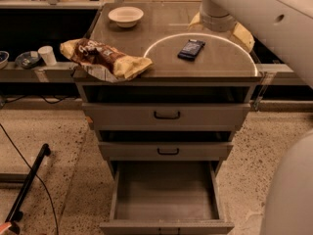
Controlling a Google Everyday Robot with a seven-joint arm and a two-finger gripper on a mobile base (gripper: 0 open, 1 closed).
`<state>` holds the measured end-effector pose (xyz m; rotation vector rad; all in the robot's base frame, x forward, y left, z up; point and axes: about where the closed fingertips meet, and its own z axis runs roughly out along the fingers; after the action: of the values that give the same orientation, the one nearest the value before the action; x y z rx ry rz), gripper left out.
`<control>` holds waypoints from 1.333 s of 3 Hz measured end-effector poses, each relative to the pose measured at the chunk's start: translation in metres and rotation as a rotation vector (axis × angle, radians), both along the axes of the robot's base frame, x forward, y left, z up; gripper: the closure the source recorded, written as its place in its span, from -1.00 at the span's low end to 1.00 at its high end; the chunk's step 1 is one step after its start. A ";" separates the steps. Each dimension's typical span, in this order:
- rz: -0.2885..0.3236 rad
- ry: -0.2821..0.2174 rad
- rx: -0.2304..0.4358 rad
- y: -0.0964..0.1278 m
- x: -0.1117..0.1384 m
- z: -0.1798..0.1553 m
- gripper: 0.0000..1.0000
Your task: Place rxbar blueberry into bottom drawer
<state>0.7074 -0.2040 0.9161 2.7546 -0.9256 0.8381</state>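
Zero done as yet: need to lift rxbar blueberry point(191, 49) off counter point(166, 21) into open bottom drawer point(166, 195); gripper open, in view.

The single camera is looking down steeply from high in front of the grey cabinet point(166, 116), facing its drawer fronts. It is sitting fairly near: the cabinet is filling the middle, and the open bottom drawer point(166, 199) is reaching the near edge. The white arm point(259, 13) is crossing the upper right corner; the gripper is hanging inside the frame.
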 end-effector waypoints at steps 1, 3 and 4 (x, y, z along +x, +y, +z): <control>0.018 -0.005 0.019 0.002 0.033 -0.015 -1.00; 0.054 0.007 0.054 0.016 0.084 -0.044 -1.00; 0.064 0.030 0.051 0.019 0.097 -0.060 -1.00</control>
<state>0.8043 -0.1852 0.8565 2.8463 -0.8700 0.7915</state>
